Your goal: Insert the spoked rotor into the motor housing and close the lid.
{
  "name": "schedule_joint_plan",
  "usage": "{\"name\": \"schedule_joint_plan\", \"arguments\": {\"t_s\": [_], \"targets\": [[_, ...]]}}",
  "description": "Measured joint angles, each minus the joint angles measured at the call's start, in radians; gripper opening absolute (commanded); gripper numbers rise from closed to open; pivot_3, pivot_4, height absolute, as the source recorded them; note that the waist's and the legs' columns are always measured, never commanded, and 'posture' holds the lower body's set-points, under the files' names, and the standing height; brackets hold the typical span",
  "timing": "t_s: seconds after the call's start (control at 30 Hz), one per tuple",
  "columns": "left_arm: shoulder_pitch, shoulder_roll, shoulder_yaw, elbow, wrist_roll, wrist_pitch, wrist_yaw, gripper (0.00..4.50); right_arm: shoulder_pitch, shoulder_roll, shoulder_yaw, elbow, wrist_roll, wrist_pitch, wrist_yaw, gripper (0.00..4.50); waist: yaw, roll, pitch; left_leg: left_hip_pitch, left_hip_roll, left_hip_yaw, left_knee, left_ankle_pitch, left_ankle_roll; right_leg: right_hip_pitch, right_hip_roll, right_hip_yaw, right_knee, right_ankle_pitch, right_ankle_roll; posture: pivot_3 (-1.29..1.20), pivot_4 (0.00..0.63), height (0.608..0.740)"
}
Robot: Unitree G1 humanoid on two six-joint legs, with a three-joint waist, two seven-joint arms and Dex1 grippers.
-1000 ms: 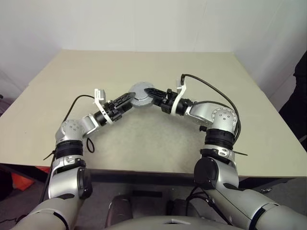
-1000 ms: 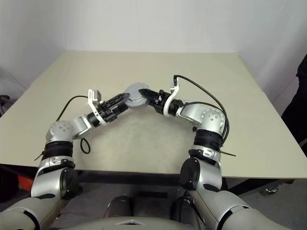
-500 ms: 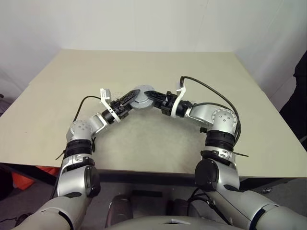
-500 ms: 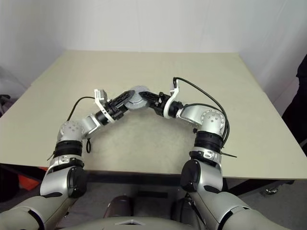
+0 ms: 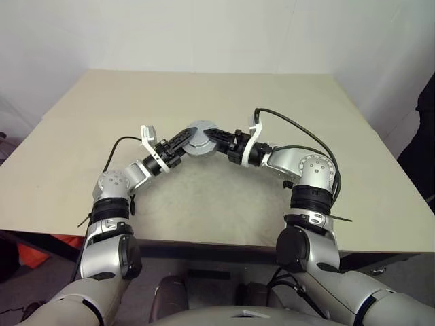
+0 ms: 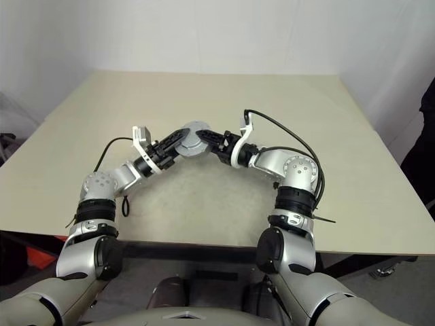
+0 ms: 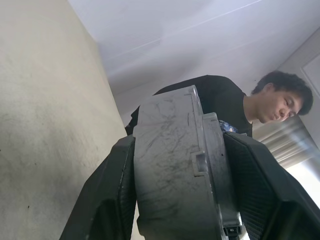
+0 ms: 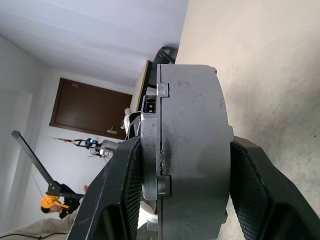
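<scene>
The left gripper (image 5: pixel 182 140) has closed in onto the motor housing (image 5: pixel 198 138), now clamping it opposite the right gripper (image 5: pixel 216 138), which grips it above the table (image 5: pixel 326 122).

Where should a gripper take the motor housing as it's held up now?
By its flat faces, across its thickness, coming in edge-on. The motor housing is a thick grey disc held roughly flat above the table; left gripper and right gripper clamp it that way from opposite sides, pads on its faces.
</scene>
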Motion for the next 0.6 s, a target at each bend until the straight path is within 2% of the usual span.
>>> {"name": "schedule_joint_plan", "arguments": {"t_s": [0.03,0.27,0.47,0.6], "targets": [[0.0,0.0,0.0,0.0,0.0,-0.001,0.002,2.26,0.002,0.0,0.006,0.0,-0.001,-0.008,0.002,2.04,0.0,0.0,0.0,0.0,0.0,0.0,0.0,0.0,0.0,0.0,0.0,0.0,0.0,0.0,0.0,0.0,0.0,0.74],[0.006,0.01,-0.013,-0.002,0.012,-0.015,0.008,2.26,0.016,-0.008,0.037,-0.006,-0.01,-0.092,0.023,4.4,0.011,0.0,0.0,0.0,0.0,0.0,0.001,0.0,0.0,0.0,0.0,-0.001,0.0,0.0,0.0,0.0,0.0,0.74],[0.006,0.016,-0.015,0.017,0.042,-0.069,0.025,2.26,0.017,-0.016,0.093,-0.016,-0.062,-0.188,0.024,4.46,0.014,0.0,0.0,0.0,0.0,0.0,0.001,0.0,0.0,0.0,0.0,-0.001,0.0,0.0,0.0,0.0,0.0,0.74],[0.007,0.052,0.013,0.087,0.086,-0.174,0.083,2.26,0.023,-0.036,0.124,-0.02,-0.107,-0.264,0.03,4.46,0.012,0.0,0.0,0.0,0.001,0.0,0.001,0.0,0.0,0.0,0.0,-0.001,0.0,0.0,0.001,0.0,0.0,0.74]]}}
